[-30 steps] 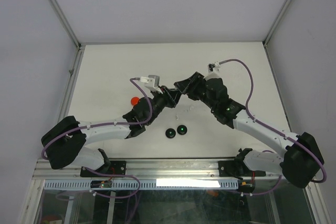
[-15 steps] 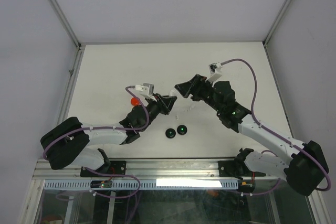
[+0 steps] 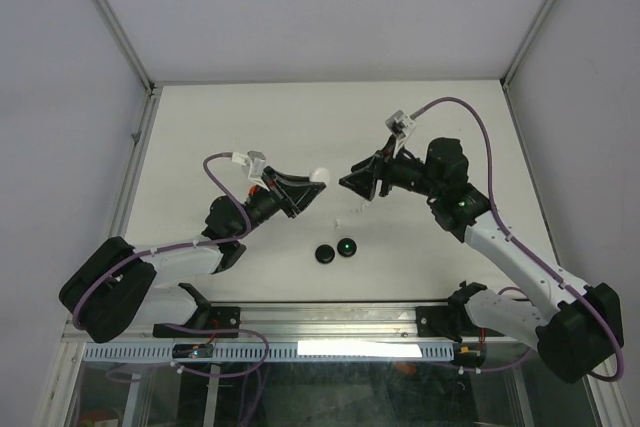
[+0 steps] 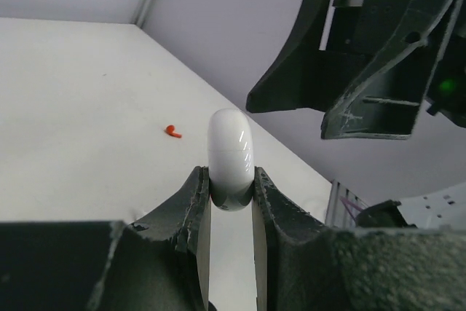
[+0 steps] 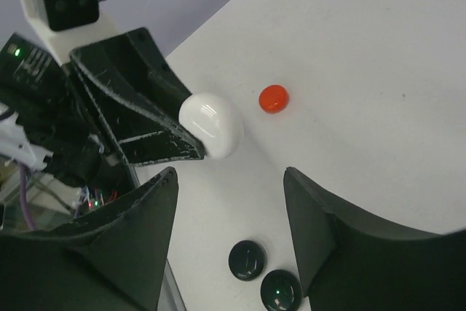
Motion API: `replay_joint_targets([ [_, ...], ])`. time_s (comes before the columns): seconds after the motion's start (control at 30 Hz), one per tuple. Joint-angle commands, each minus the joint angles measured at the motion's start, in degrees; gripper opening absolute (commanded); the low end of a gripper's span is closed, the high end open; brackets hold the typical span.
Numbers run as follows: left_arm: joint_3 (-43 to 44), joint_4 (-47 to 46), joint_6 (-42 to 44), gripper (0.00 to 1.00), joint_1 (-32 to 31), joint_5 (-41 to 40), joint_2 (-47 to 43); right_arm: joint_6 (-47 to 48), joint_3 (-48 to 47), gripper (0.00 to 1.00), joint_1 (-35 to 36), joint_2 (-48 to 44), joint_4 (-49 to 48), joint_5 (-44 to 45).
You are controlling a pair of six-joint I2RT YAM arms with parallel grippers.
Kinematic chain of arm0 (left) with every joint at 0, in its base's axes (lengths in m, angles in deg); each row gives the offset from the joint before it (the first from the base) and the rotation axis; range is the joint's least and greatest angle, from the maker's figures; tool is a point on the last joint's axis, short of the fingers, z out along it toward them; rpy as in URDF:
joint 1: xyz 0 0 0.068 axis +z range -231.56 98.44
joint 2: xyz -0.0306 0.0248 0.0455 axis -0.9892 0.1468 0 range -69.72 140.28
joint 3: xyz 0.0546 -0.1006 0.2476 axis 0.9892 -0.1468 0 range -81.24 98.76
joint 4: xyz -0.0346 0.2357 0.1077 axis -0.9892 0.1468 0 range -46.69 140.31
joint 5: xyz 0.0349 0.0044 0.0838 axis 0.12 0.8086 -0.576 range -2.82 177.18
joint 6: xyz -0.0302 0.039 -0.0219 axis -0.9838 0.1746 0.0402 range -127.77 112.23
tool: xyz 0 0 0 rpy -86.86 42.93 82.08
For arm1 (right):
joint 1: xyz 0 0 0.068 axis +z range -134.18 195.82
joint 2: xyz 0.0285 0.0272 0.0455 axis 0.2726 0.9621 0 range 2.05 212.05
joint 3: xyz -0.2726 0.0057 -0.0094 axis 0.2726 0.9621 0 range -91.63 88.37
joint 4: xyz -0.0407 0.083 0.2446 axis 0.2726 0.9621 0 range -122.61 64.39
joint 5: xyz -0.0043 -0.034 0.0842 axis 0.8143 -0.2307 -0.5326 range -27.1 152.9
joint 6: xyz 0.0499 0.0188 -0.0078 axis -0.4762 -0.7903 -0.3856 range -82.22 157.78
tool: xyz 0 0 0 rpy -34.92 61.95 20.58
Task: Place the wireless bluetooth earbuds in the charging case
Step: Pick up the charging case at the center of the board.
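Observation:
My left gripper (image 3: 311,185) is shut on a white, rounded charging case (image 3: 319,176), held closed and upright above the table; it also shows in the left wrist view (image 4: 230,149) between my fingertips (image 4: 231,178). My right gripper (image 3: 352,179) is open and empty, facing the case from the right with a small gap. In the right wrist view (image 5: 231,174) the case (image 5: 212,124) lies just ahead of its jaws. A tiny red earbud (image 4: 172,131) lies on the table. Tiny white specks (image 3: 342,217) lie below the grippers, too small to identify.
Two black round discs (image 3: 324,254) (image 3: 346,246) lie near the front of the table, one with a green light (image 5: 280,290). A red round disc (image 5: 274,97) lies beyond the case. Metal rails run along the table's left and front edges.
The two grippers have drawn apart. My left gripper pulled back left and the white case now shows at its tip. My right arm lifted and swung back to the right.

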Motion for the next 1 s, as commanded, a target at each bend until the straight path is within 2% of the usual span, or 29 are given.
replay_joint_targets([
  [0.0, 0.16, -7.85, -1.69, 0.0, 1.39, 15.14, -2.42, 7.84, -3.74, 0.6, -0.25, 0.3, 0.11, -14.23],
  [0.2, 1.52, -8.74, -2.19, 0.0, 1.39, 22.62, -3.42, 10.37, -5.06, 0.54, -0.25, 1.69, -0.14, -20.39],
  [0.67, 3.12, -11.04, -5.22, 0.0, 1.43, 23.87, -2.85, 11.19, -7.8, 0.37, 0.99, 5.46, 0.03, -31.37],
  [0.87, 3.74, -10.29, -5.77, 0.0, 1.46, 24.73, -2.37, 12.37, -8.82, 0.25, 1.79, 6.17, 0.78, -33.28],
  [0.97, 3.87, -8.19, -5.2, 0.05, 1.42, 25.07, -2.56, 14.15, -10.0, 0.1, 1.99, 6.45, 3.77, -33.54],
])
